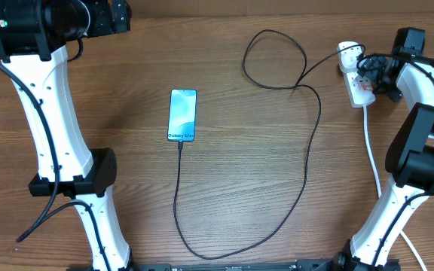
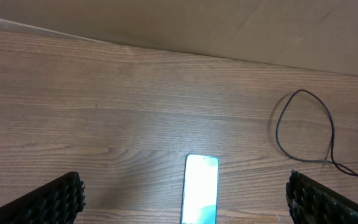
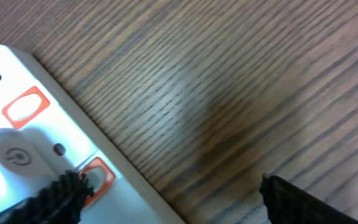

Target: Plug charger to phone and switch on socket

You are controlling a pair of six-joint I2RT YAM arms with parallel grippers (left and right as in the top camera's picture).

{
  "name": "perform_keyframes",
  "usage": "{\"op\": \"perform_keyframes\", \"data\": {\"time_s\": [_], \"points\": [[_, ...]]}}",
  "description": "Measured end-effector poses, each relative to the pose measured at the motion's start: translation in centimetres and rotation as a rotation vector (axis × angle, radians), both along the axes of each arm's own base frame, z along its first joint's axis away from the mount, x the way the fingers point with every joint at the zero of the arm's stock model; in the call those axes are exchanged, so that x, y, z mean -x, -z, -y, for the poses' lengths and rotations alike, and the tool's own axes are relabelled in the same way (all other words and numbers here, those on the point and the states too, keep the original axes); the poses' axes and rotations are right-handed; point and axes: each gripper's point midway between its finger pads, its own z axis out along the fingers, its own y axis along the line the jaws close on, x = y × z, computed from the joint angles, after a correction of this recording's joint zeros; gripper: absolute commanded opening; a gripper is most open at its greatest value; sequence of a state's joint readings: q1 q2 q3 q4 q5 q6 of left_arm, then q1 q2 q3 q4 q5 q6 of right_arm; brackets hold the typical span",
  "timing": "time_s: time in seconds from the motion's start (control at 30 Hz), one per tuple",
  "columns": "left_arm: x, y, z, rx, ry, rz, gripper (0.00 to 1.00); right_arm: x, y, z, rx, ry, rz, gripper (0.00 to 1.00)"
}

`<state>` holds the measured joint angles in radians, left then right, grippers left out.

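beneath the right hand [image 3: 171, 186] lies the socket [image 3: 23, 143].

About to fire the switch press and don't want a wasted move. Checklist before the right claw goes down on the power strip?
1. Thin black charger cable tip at the slim blue-screened phone: ok, the overhead view shows them joined at the phone's lower end. How deep it is seated, cannot tell.
2. White plug at the white oblong power strip: ok, it sits at the strip's far end.
3. Right claw over a red-framed switch: ok, one finger overlaps it.
4. Switch on or off: cannot tell.
5. Left claw open, apart from the phone: ok.
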<state>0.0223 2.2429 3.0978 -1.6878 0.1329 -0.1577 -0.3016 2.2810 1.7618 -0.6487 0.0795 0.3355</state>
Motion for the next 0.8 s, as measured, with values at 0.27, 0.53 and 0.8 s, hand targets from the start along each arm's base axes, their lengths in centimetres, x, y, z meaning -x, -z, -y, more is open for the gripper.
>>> {"op": "perform_keyframes", "data": {"time_s": [0.27,0.53,0.8], "points": [[0.0,0.0,0.0,0.0,0.0,0.0,0.99,1.1,-0.3,-0.8,-0.016,-0.014,-0.054,1.0],[0.0,0.0,0.0,0.0,0.0,0.0,1.0,2.4,-6.8,-2.2,0.001,-0.045,-0.016,1.0],[0.0,0.0,0.0,0.0,0.0,0.0,1.0,7.3,-19.0,-3.7,0.031,-0.049,0.094,1.0]]}}
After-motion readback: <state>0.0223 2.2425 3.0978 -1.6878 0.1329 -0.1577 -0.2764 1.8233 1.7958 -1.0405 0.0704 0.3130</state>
